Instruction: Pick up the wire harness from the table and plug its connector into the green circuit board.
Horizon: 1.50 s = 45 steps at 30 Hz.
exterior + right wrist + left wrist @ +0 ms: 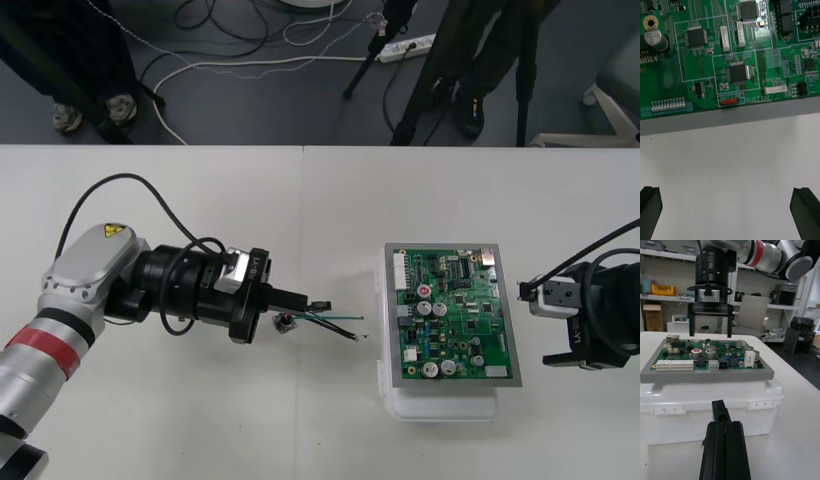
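The left gripper [308, 300] pinches the black plug [320, 304] of the wire harness [335, 321] — so it looks picked up, but not plugged in yet. The green circuit board [452, 315] is still a little way off, and the right gripper [537, 325] waits beside it, spread wide.

A plain light table [180, 420] is seen from above, made of 2 panels joined at a seam [303, 200]. Beyond its far edge, a strip of dark floor [300, 110] is crossed by white and black cables [250, 62]. A white power strip [408, 46] is laid beside black tripod legs [362, 68].
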Each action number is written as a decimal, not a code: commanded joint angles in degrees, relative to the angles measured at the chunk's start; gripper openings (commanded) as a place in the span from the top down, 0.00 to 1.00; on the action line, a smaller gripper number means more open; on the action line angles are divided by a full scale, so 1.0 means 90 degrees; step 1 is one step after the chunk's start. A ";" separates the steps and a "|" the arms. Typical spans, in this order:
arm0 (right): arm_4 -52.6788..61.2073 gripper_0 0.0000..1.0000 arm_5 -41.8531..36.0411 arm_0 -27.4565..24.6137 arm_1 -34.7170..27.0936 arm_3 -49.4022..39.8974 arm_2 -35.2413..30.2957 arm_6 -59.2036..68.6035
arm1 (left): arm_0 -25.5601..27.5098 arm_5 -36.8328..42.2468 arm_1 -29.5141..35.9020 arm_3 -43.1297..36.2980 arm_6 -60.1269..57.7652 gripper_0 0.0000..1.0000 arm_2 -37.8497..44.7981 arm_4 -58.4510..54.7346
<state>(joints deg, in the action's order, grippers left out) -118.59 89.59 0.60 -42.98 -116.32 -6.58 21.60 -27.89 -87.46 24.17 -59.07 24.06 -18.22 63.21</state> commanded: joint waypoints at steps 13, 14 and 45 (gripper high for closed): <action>-0.0896 0.00 0.0046 0.0402 0.0136 -0.0064 0.1024 0.0529 | -0.0388 0.0021 -0.0157 -0.0253 -0.0349 1.00 -0.0300 -0.0071; -0.0915 0.00 0.0046 0.0422 0.0136 -0.0064 0.1082 0.0549 | -0.0378 0.0050 -0.0176 -0.0253 -0.0397 1.00 -0.0300 -0.0071; -0.1160 0.00 0.0046 0.0901 0.0185 -0.0054 0.1620 0.0568 | 0.0432 0.1632 -0.0694 -0.1913 -0.1667 1.00 -0.0300 0.1111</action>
<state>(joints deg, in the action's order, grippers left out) -128.47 89.62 6.96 -41.91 -116.29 6.77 25.42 -24.79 -75.98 20.69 -74.25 8.24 -20.39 72.29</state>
